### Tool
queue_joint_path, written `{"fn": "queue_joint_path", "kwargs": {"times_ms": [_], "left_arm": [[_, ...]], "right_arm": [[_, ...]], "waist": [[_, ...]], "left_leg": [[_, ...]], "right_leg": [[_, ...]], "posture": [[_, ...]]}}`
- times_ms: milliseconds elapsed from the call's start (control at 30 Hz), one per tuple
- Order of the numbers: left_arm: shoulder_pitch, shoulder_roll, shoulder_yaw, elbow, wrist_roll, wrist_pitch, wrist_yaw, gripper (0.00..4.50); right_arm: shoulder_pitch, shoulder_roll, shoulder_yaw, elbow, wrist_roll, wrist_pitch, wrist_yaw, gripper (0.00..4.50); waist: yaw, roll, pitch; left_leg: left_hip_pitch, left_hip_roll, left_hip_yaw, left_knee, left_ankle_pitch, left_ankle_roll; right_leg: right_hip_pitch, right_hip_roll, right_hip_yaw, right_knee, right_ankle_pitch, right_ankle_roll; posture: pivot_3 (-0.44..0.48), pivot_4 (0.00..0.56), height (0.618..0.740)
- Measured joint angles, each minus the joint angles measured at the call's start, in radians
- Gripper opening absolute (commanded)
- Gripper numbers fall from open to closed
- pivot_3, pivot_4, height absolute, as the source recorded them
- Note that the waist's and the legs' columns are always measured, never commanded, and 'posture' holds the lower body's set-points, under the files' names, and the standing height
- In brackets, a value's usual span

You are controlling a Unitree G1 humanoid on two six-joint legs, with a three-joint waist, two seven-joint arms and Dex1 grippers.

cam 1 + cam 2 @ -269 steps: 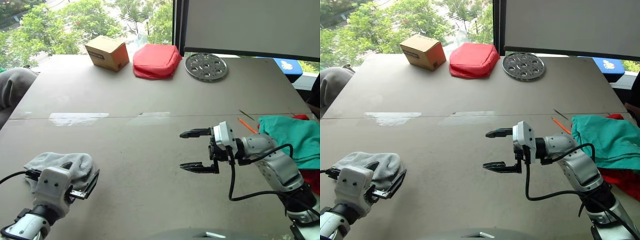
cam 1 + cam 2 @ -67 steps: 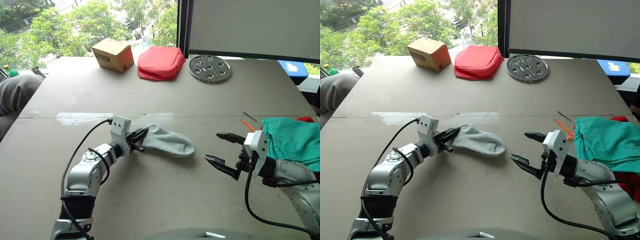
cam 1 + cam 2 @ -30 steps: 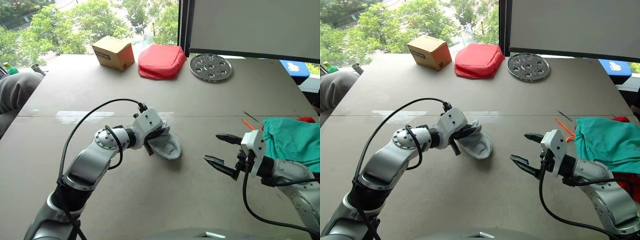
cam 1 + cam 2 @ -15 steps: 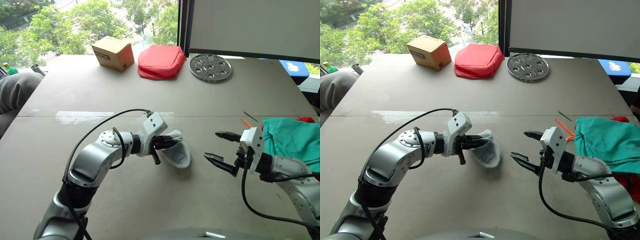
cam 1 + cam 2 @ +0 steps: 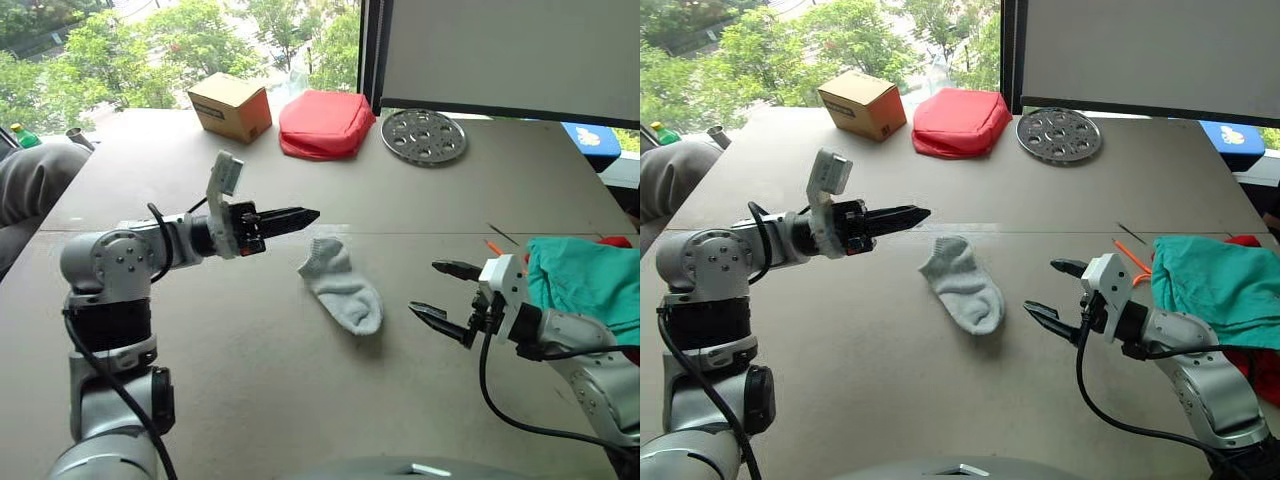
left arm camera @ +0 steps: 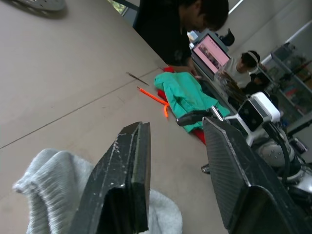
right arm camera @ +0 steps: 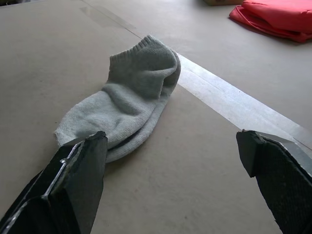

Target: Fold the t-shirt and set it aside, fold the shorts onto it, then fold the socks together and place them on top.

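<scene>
Peeking from under the shorts (image 5: pixel 585 280), the t-shirt (image 5: pixel 612 239) stays mostly hidden.

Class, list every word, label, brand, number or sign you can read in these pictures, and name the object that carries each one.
No text can be read.
Cardboard box: a dark label on its side, too small to read.
Laptop screen: pink page, too blurred to read.
Blue object at the table's far right edge: a white mark, not legible.
</scene>
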Motion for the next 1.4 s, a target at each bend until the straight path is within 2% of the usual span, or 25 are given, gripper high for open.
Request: {"fn": "queue_joint_path", "kwargs": {"times_ms": [33,167,267,300,333,367,433,500,533,667,900,967,1000,1033,1067,1100,1167,1200,1233,1400], "left_arm": [[0.018,-0.01,-0.028,0.012,0.025,-0.019,0.016,0.01],[0.045,-0.061,-0.056,0.074,0.086,-0.116,0.06,0.01],[0.056,-0.034,-0.045,0.072,0.106,-0.183,0.067,1.04],[0.081,0.002,-0.042,0.046,0.106,-0.19,0.058,1.55],[0.091,0.012,-0.04,0.036,0.106,-0.189,0.055,1.8],[0.143,0.045,-0.042,-0.024,0.107,-0.191,0.053,2.46],[0.173,0.052,-0.045,-0.051,0.116,-0.197,0.058,3.14],[0.235,0.035,-0.073,-0.119,0.177,-0.26,0.123,4.15],[0.238,0.034,-0.078,-0.122,0.181,-0.264,0.127,4.44],[0.243,-0.055,-0.162,-0.127,0.316,-0.395,0.246,4.44],[0.236,-0.117,-0.267,-0.09,0.459,-0.52,0.321,4.44],[0.248,-0.124,-0.297,-0.081,0.51,-0.581,0.329,3.54],[0.251,-0.125,-0.301,-0.08,0.516,-0.591,0.329,3.42],[0.261,-0.134,-0.311,-0.079,0.53,-0.613,0.328,2.78],[0.271,-0.138,-0.319,-0.079,0.539,-0.634,0.327,2.34],[0.277,-0.148,-0.33,-0.075,0.552,-0.659,0.323,1.6],[0.286,-0.158,-0.35,-0.068,0.575,-0.699,0.316,0.85],[0.289,-0.161,-0.361,-0.064,0.583,-0.715,0.312,0.28],[0.289,-0.169,-0.369,-0.055,0.597,-0.737,0.311,0.05],[0.29,-0.195,-0.331,-0.038,0.595,-0.734,0.324,0.05]], "right_arm": [[0.005,0.002,0.0,-0.002,-0.002,0.0,-0.006,4.5],[0.059,0.0,-0.006,-0.053,-0.003,0.009,-0.026,4.5],[0.119,-0.009,-0.035,-0.105,0.003,0.017,-0.036,4.5],[0.134,-0.011,-0.046,-0.115,0.004,0.022,-0.045,4.5],[0.143,-0.011,-0.05,-0.118,0.004,0.023,-0.047,4.5],[0.156,-0.011,-0.056,-0.121,0.004,0.028,-0.053,4.5],[0.157,-0.01,-0.058,-0.122,0.004,0.03,-0.056,4.5],[0.147,0.001,-0.057,-0.122,0.004,0.031,-0.07,4.5],[0.146,0.002,-0.057,-0.122,0.004,0.031,-0.071,4.5],[0.132,0.007,-0.048,-0.123,0.003,0.032,-0.074,4.5],[0.161,-0.001,-0.055,-0.157,0.008,0.05,-0.074,4.5],[0.167,-0.003,-0.062,-0.164,0.009,0.053,-0.077,4.5],[0.169,-0.004,-0.063,-0.166,0.009,0.053,-0.079,4.5],[0.169,-0.004,-0.064,-0.171,0.01,0.055,-0.082,4.5],[0.169,-0.004,-0.065,-0.176,0.011,0.055,-0.084,4.5],[0.169,-0.005,-0.068,-0.18,0.013,0.056,-0.084,4.5],[0.17,-0.007,-0.071,-0.18,0.015,0.061,-0.085,4.5],[0.171,-0.008,-0.073,-0.18,0.016,0.065,-0.085,4.5],[0.173,-0.011,-0.074,-0.18,0.018,0.069,-0.085,4.5],[0.176,-0.017,-0.077,-0.19,0.025,0.074,-0.089,4.5]], "waist": [[-0.004,0.0,0.0],[-0.009,0.0,0.0],[-0.017,0.0,0.0],[-0.021,0.0,0.0],[-0.021,0.0,0.0],[-0.023,0.001,0.0],[-0.021,0.001,0.0],[-0.013,0.001,0.0],[-0.012,0.0,0.0],[0.004,0.0,0.0],[0.005,0.001,-0.001],[0.005,0.002,-0.002],[0.005,0.002,-0.002],[0.005,0.002,-0.002],[0.005,0.002,-0.002],[0.007,0.002,-0.003],[0.009,0.002,-0.003],[0.009,0.003,-0.004],[0.009,0.004,-0.006],[0.008,0.005,-0.009]], "left_leg": [[0.0,0.0,0.0,0.0,0.0,0.0],[-0.001,0.001,0.0,0.0,0.0,0.0],[0.0,0.001,-0.001,0.0,0.0,0.0],[0.0,0.001,-0.001,0.0,0.0,0.0],[0.001,0.001,-0.001,0.0,0.0,0.0],[0.001,0.002,-0.001,0.0,0.0,0.0],[0.001,0.002,-0.001,0.0,0.0,0.0],[0.0,0.002,-0.002,0.0,0.0,0.0],[0.0,0.002,-0.003,0.0,0.0,0.0],[0.0,0.0,-0.002,0.0,0.0,0.0],[0.0,0.0,-0.001,0.0,0.0,0.0],[0.0,0.0,-0.001,0.0,0.0,0.0],[0.0,0.0,-0.001,0.0,0.0,0.0],[0.0,0.0,-0.001,0.0,0.0,0.0],[0.0,0.0,-0.001,0.0,-0.001,0.0],[0.0,0.0,-0.002,0.0,-0.001,0.0],[0.0,0.0,-0.001,0.0,-0.001,0.0],[0.0,0.0,-0.001,0.0,-0.001,0.001],[0.0,0.0,-0.001,0.001,-0.001,0.001],[0.0,0.001,-0.002,0.002,-0.001,0.002]], "right_leg": [[0.0,0.0,0.0,0.0,0.0,0.0],[0.0,0.0,-0.001,0.0,0.0,-0.001],[0.0,0.0,0.0,0.0,0.0,-0.001],[0.0,0.0,0.0,0.0,0.0,-0.001],[0.0,0.0,0.001,0.0,0.0,-0.001],[0.0,0.0,0.001,0.0,0.0,0.0],[-0.001,0.0,0.001,0.0,0.0,0.0],[0.0,-0.002,0.0,0.0,0.0,0.0],[0.0,-0.002,0.0,0.0,0.0,0.0],[0.0,-0.002,0.0,-0.001,0.0,-0.001],[0.0,-0.002,0.0,0.0,0.0,-0.001],[0.0,-0.002,0.001,0.0,0.0,-0.001],[0.0,-0.002,0.001,0.0,0.0,-0.001],[0.0,-0.002,0.001,-0.001,0.0,-0.001],[0.0,-0.002,0.001,-0.001,0.0,-0.001],[0.0,-0.002,0.0,-0.001,0.0,-0.001],[0.0,-0.002,0.0,-0.001,0.0,-0.001],[0.0,-0.002,0.0,-0.001,0.0,-0.001],[0.001,-0.002,0.0,-0.001,0.0,-0.001],[0.001,-0.003,0.0,0.0,0.0,0.0]], "posture": [[0.0,0.15,0.739],[0.0,0.15,0.739],[0.0,0.15,0.739],[0.0,0.15,0.739],[0.0,0.15,0.739],[0.0,0.15,0.739],[0.0,0.15,0.739],[0.0,0.15,0.739],[0.0,0.15,0.739],[0.0,0.15,0.739],[0.0,0.15,0.739],[0.0,0.15,0.739],[0.0,0.15,0.739],[0.0,0.15,0.739],[0.0,0.15,0.739],[0.0,0.15,0.739],[0.0,0.15,0.739],[0.0,0.15,0.739],[0.0,0.15,0.739],[0.0,0.15,0.739]]}}
